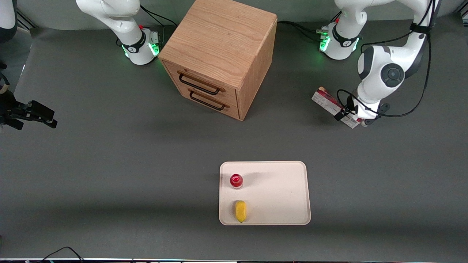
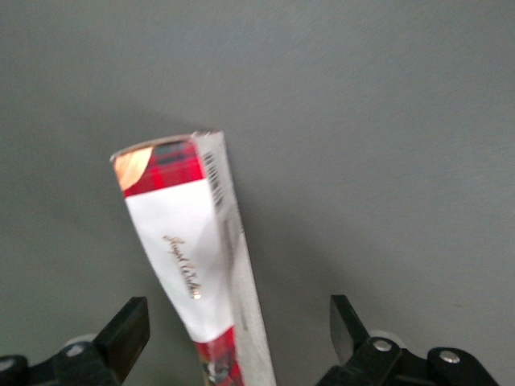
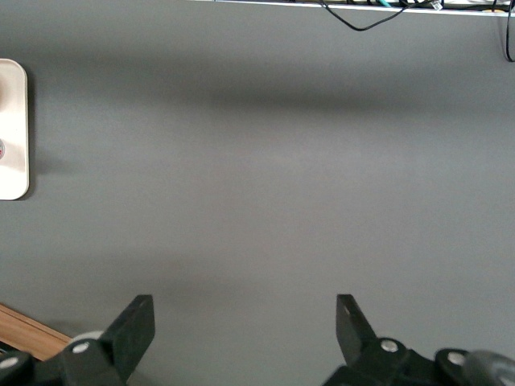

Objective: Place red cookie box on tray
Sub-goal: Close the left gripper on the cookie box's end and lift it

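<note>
The red cookie box (image 1: 327,101) lies flat on the grey table toward the working arm's end, farther from the front camera than the tray. It is long and narrow, dark red with a white patch and grey-white sides (image 2: 189,241). My left gripper (image 1: 356,118) hangs over the box's nearer end, which the wrist partly hides in the front view. In the left wrist view the gripper (image 2: 237,318) is open, its black fingers (image 2: 129,326) standing wide on either side of the box without touching it. The cream tray (image 1: 278,193) lies near the table's front edge.
On the tray stand a small red-capped bottle (image 1: 236,180) and a yellow object (image 1: 240,211), both along the tray's edge toward the parked arm. A wooden drawer cabinet (image 1: 219,54) stands at the back middle. The tray's edge (image 3: 12,121) shows in the right wrist view.
</note>
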`<state>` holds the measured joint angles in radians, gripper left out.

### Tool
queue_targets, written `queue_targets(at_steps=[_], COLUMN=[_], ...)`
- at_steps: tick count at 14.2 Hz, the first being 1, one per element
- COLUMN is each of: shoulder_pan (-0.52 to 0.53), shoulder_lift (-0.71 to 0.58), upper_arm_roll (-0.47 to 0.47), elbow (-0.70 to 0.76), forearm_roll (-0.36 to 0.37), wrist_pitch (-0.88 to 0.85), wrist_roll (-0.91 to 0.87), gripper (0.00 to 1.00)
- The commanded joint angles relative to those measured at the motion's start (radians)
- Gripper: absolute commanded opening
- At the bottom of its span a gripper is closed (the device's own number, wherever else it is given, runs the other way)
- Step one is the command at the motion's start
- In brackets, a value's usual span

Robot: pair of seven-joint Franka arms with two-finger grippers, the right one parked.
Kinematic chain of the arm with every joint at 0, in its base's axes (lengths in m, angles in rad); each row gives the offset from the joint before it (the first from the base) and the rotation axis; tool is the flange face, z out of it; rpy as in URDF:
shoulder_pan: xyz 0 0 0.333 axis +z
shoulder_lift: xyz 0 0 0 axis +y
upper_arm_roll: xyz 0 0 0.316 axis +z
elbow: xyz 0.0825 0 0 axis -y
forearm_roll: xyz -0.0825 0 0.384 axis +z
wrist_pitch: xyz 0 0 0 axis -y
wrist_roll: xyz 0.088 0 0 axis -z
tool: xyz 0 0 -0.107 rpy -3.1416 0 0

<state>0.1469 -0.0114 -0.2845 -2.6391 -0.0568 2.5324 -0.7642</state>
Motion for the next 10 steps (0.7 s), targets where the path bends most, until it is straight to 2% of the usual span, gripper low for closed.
queue_targets(at_steps=[1, 5, 6, 7, 8, 9, 10], shoulder_pan=[-0.003, -0.006, -0.006, -0.006, -0.006, -0.006, -0.006], shoulder_lift=[0.005, 0.093, 0.093, 0.091, 0.088, 0.087, 0.085], upper_arm_roll=[-0.001, -0.001, 0.001, -0.001, -0.001, -0.001, -0.001], elbow=[-0.058, -0.079, -0.079, -0.078, -0.076, -0.073, -0.067], forearm_roll=[0.000, 0.000, 0.000, 0.000, 0.000, 0.000, 0.000], wrist_pitch=[0.092, 0.206, 0.203, 0.192, 0.187, 0.183, 0.166], wrist_roll=[-0.029, -0.083, -0.083, -0.084, -0.086, -0.087, -0.084], gripper=[1.00, 1.00, 0.93, 0.67, 0.34, 0.11, 0.00])
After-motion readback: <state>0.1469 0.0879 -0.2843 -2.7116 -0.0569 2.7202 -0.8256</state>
